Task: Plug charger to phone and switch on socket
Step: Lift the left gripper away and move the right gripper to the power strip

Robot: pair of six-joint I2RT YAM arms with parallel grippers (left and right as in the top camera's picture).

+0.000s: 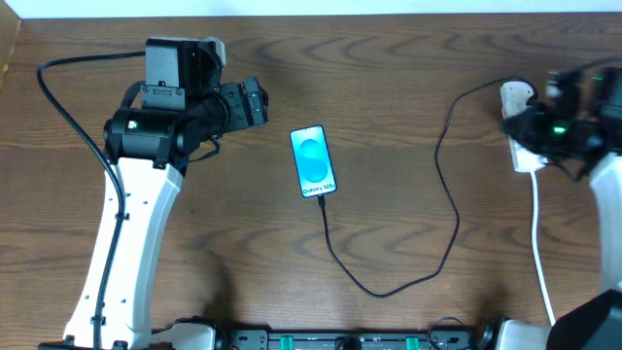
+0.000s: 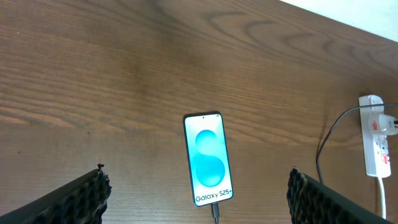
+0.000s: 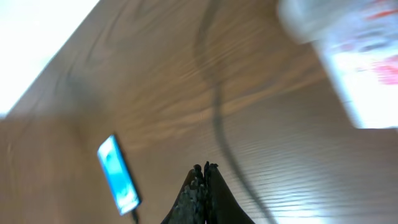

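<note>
While the phone [image 1: 313,162] lies screen-up at the centre of the table [image 1: 389,58], the charger [image 1: 458,219] plug tip sits in its "Galaxy" end. The cable runs to the socket [image 2: 375,140]. Left gripper [image 1: 259,102]: fingers spread wide, empty, near the phone. Right gripper [image 3: 204,169]: fingers pressed together, empty, over the socket.

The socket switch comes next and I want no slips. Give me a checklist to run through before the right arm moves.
1. Thin black charger cable plugged into the slim blue-screened phone: ok, the tip sits in its Galaxy end.
2. White adapter in the white oblong power strip: looks ok.
3. Red switch on or off: cannot tell.
4. Right gripper shut for pressing: ok.
5. Right gripper lined up on the switch: cannot tell, as the wrist view is blurred.
6. Left gripper open, apart from the phone: ok.
</note>
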